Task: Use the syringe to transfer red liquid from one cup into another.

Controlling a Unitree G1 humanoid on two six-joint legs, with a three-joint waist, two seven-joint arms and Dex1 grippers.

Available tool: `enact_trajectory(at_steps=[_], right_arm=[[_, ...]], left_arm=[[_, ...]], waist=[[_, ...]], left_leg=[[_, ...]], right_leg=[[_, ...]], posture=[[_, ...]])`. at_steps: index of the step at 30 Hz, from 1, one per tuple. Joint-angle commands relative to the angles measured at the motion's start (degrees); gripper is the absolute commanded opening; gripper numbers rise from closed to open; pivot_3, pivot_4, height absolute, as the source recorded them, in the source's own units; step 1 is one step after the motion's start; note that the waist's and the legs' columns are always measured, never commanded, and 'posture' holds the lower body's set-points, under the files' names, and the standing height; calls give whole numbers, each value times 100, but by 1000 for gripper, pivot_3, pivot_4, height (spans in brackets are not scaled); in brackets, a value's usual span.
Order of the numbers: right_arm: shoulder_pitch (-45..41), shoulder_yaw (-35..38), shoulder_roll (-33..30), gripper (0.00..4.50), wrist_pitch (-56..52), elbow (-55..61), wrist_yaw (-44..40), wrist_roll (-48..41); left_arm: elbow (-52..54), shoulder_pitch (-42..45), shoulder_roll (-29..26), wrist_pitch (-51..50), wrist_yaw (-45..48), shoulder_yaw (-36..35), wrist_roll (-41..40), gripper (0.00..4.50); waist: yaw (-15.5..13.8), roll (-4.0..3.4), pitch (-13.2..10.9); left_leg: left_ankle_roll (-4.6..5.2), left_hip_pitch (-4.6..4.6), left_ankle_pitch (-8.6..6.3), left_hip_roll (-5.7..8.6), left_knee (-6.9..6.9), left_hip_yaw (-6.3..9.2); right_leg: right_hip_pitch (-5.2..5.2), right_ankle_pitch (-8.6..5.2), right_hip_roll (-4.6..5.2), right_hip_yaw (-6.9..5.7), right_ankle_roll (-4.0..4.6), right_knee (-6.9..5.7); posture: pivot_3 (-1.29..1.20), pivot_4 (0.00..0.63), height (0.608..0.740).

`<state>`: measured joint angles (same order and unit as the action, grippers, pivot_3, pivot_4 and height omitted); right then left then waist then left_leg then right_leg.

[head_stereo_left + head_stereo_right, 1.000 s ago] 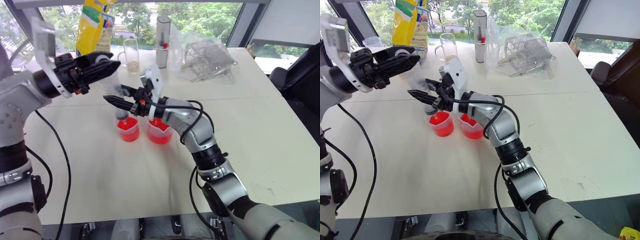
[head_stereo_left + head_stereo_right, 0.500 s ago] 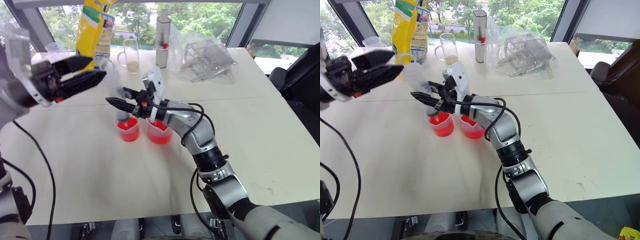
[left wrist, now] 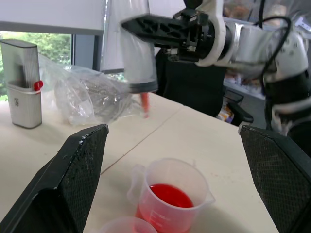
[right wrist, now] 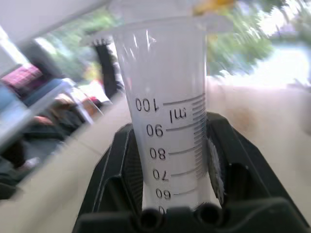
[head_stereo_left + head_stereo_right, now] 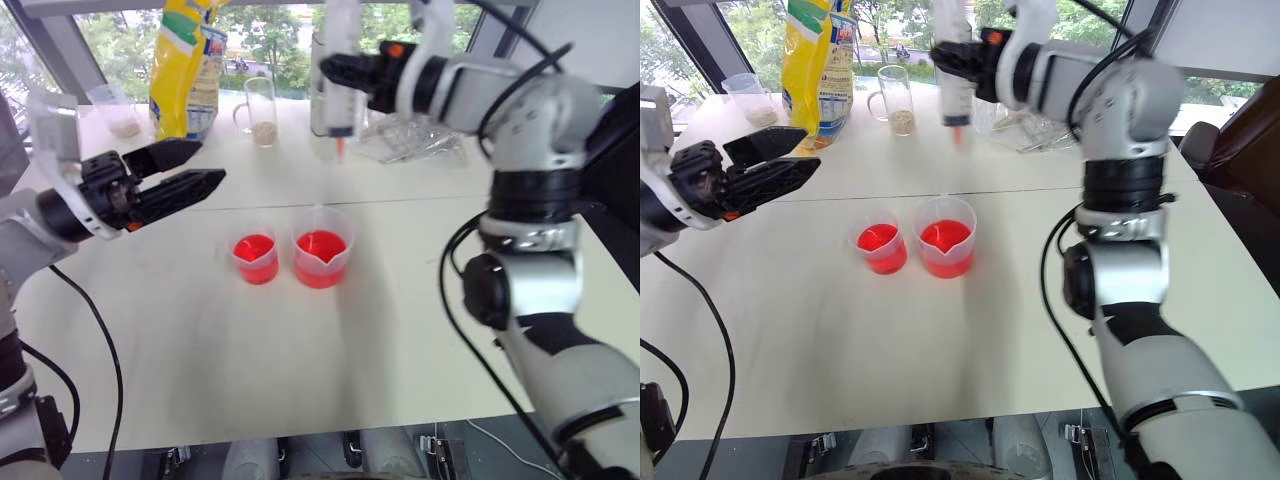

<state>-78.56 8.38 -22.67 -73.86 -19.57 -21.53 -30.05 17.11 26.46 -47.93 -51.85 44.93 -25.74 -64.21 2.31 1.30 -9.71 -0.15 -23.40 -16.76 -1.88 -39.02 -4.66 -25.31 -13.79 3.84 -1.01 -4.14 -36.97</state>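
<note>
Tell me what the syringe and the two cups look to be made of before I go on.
Syringe: clear, smooth plastic by the look; the background shows through the barrel, and black volume marks are printed on it. Spouted beaker and smaller cup: likely thin clear plastic; red liquid shows through their walls.

Head stereo pair looks down over the worktop; left wrist view faces the spouted beaker; right wrist view hugs the syringe.

white table carries spouted beaker, small cup, mug.
</note>
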Motion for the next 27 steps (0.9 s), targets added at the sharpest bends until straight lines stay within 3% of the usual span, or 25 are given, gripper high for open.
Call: enact_trajectory(at_steps=[1,7,13,27], right_arm=[[-113,-306,-551,1370,-1104,86,-248,-61],[865,-1210,-1285,1370,-1864,401,-534,-334],[1808,-1364,-1414,1370,-1864,451,-406,-432],[2193,-1536,-1343,1370,-1864,-53,62,-567]], left_arm=[[155,-79,40,235,86,72,114,4433],[216,-74,247,348,-10,202,99,4433],[291,-156,264,452,56,295,229,4433],[548,-494,191,528,237,533,525,4433]], waist=[[10,-2,-1],[16,-1,-1],[4,-4,-2],[-3,-1,-1]], left_leg=[[2,-1,-1,-1,3,0],[6,-4,-3,-5,7,-6],[8,-7,-4,0,0,-9],[8,-6,-4,-2,0,-7]], right_leg=[[0,0,-2,0,0,4],[-6,9,-17,7,-19,10],[-5,11,-17,7,-23,9],[-4,10,-25,6,-23,9]], posture=[[0,150,740],[0,150,740],[0,150,740],[0,150,740]])
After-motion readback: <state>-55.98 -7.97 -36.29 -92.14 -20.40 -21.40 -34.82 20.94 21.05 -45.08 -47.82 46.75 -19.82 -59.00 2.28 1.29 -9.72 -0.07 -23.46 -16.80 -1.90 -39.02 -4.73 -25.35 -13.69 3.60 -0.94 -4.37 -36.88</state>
